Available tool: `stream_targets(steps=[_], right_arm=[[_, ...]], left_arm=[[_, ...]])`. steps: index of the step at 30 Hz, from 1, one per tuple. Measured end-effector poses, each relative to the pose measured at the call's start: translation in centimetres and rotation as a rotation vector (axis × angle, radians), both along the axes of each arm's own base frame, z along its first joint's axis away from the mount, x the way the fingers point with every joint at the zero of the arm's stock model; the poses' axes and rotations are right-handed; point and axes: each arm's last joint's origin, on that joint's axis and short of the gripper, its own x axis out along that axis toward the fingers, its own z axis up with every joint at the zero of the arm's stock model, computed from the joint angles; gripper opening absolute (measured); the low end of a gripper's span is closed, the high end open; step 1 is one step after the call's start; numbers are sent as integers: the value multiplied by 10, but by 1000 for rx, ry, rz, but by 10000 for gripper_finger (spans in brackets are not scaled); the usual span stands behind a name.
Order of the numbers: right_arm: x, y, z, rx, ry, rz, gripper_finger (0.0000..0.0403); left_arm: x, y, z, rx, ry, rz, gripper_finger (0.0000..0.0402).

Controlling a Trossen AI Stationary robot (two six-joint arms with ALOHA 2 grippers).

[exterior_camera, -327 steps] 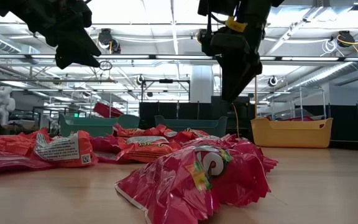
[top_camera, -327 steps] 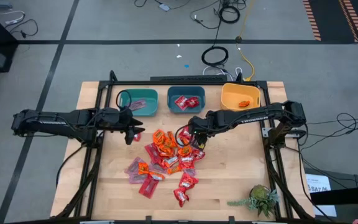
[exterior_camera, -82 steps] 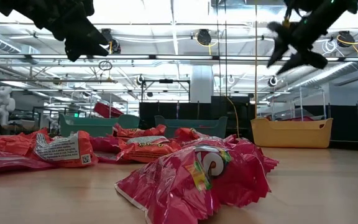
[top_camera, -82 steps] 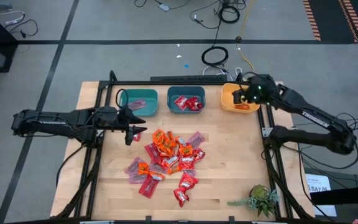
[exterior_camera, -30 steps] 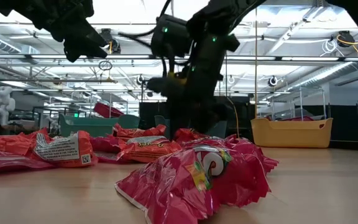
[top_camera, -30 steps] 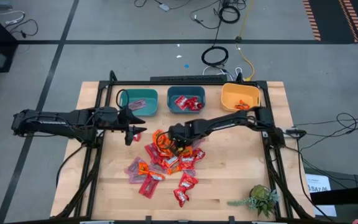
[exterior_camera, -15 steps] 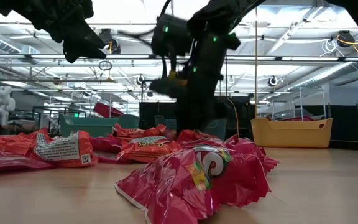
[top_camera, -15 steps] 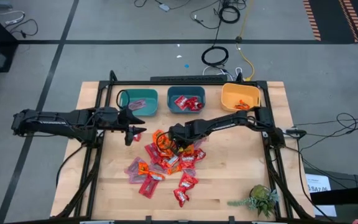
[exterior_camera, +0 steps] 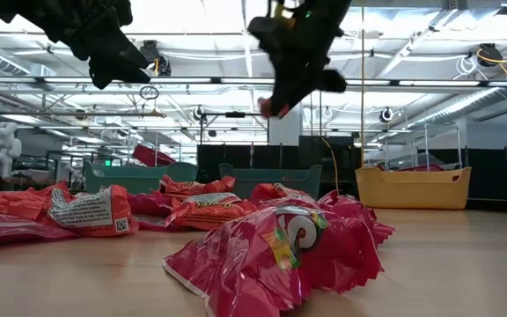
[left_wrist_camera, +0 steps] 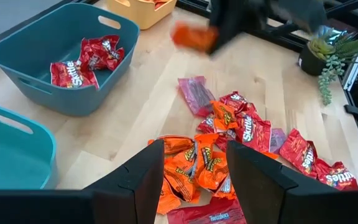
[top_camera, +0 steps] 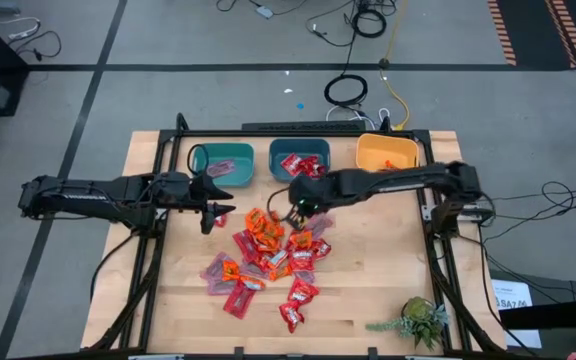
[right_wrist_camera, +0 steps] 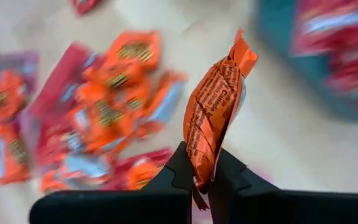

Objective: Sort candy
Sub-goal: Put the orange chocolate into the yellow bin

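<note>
Candy (top_camera: 268,250), shiny red, orange and mauve; one orange sweet (right_wrist_camera: 215,115) pinched between right fingers (right_wrist_camera: 180,169); left fingers (left_wrist_camera: 148,168) apart.

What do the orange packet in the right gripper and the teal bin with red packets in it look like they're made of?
The orange packet pinched in the right gripper looks like thin glossy plastic film: it is creased, with a crimped end and printed text. The teal bin looks like moulded plastic with a smooth, slightly matte finish: thick rounded rim, cut-out handle slots.
</note>
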Motion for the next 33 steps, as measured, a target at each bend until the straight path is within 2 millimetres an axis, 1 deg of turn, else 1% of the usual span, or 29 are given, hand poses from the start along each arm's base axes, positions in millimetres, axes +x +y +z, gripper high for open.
stream_targets(steps=[2,4,7,10,12,16,18,20,23,25,29,33], right_arm=[[-12,-9,16,-34,-13,-19,8],[-25,-21,25,-50,-28,-43,8],[-50,-39,26,-53,-22,-98,8],[-82,-54,29,-51,-31,-167,8],[-104,-63,29,-50,-41,-215,8],[-148,-81,23,-43,-48,-329,8],[-167,-91,18,-6,-57,-382,8],[-183,-100,8,17,-39,-442,8],[-200,-113,-3,12,-6,-511,8],[-208,-123,-9,8,20,-545,8],[-217,-139,-16,-1,69,-575,11],[-221,-151,-21,7,82,-624,38]], left_arm=[[0,0,0,0,0,0,183],[0,0,0,0,-1,0,183],[0,0,0,0,0,0,183],[0,0,0,0,0,0,183],[0,0,0,0,0,0,183],[0,0,0,0,0,0,183],[0,0,0,0,0,0,183],[0,0,0,0,0,0,183],[0,0,0,0,0,0,183],[0,0,0,0,0,0,183],[0,0,0,0,0,0,183],[0,0,0,0,0,0,183]])
